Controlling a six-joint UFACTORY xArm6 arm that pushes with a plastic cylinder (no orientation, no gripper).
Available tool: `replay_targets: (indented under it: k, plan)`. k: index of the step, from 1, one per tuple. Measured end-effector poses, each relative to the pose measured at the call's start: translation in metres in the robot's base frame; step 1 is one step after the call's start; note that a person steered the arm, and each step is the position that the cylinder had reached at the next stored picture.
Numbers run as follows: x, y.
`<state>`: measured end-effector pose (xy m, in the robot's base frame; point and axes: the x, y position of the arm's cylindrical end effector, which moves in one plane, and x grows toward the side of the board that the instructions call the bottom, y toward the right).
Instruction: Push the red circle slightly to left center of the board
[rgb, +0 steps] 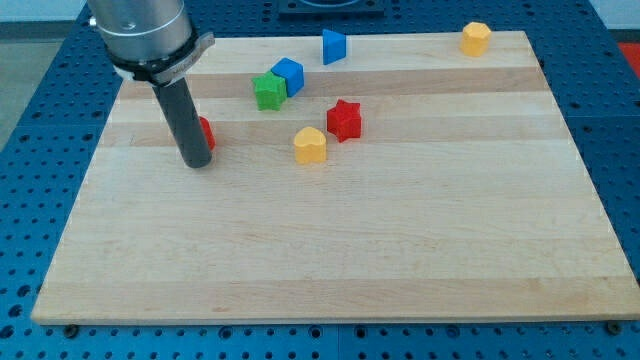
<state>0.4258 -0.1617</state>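
Pincer: none fitted; the arm ended in a plain dark rod, nothing to open or close, nothing held.
Tip position: my tip sat on the bench about a third of the way in from the view's left edge, upper half.
Red circle: the red circle lay just behind the rod on its right side, mostly hidden; only a red sliver showed. Touching or a hair apart, could not tell.
Shape check: too little of the block showed to confirm it as round.
Step in hand, judged: block already lay in the left part of the board, a little above mid-height, so only a short nudge seemed needed.
How to do it well: work from the block's far side, push slowly through its middle so it would not slip round the rod, stop early.
Neighbours: yellow block, red star, green star, blue cube, blue block, yellow block in the top-right corner.
Obstruction: none near; all stood well to the right.
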Motion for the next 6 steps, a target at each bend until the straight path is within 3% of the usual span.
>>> replay_targets:
  k: [2, 6]
  plan:
    - [-0.042, 0.031]
    - [-0.042, -0.054]
